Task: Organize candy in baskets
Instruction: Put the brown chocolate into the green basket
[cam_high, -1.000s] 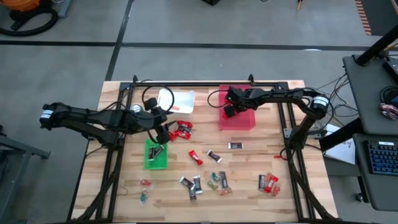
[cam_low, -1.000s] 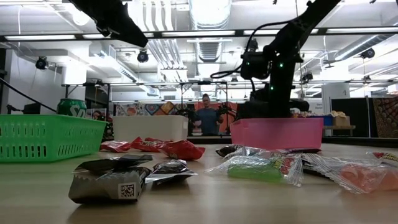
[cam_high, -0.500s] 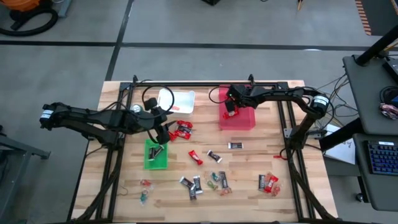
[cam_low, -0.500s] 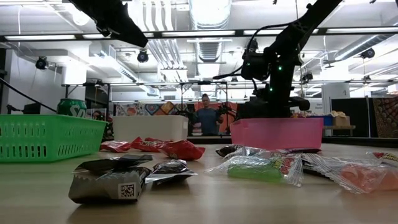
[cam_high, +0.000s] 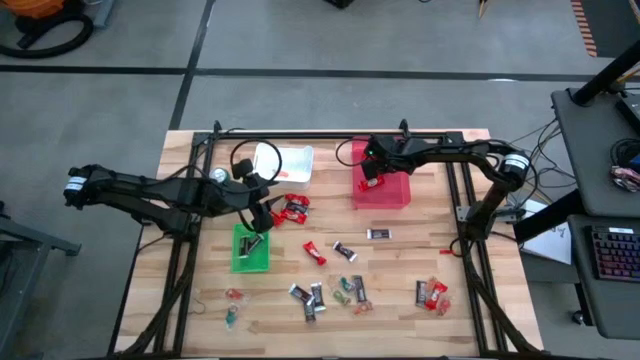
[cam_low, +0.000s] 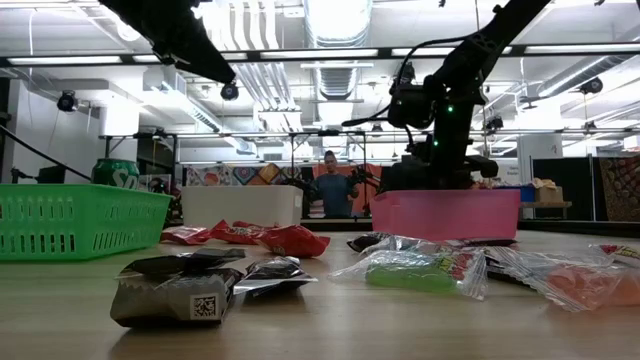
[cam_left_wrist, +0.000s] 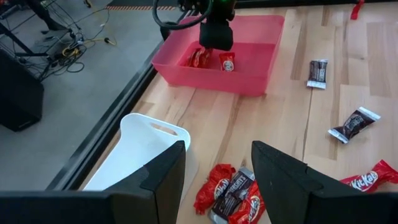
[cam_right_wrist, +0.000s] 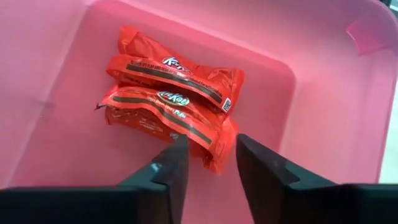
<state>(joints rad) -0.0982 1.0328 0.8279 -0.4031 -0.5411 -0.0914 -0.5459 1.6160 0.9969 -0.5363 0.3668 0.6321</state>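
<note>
The left gripper (cam_high: 262, 207) is hovering with jaws part open between the white basket (cam_high: 287, 163) and green basket (cam_high: 250, 250), above red candy (cam_high: 293, 208). The right gripper (cam_high: 368, 178) is hanging over the red basket (cam_high: 392, 192), jaws parted above two red bars (cam_right_wrist: 168, 98).

Red bars (cam_right_wrist: 171, 102) fill one end of the red bin (cam_high: 395, 192), directly under the right gripper (cam_right_wrist: 208, 163); the bin's other end lies bare, walls all round.
</note>
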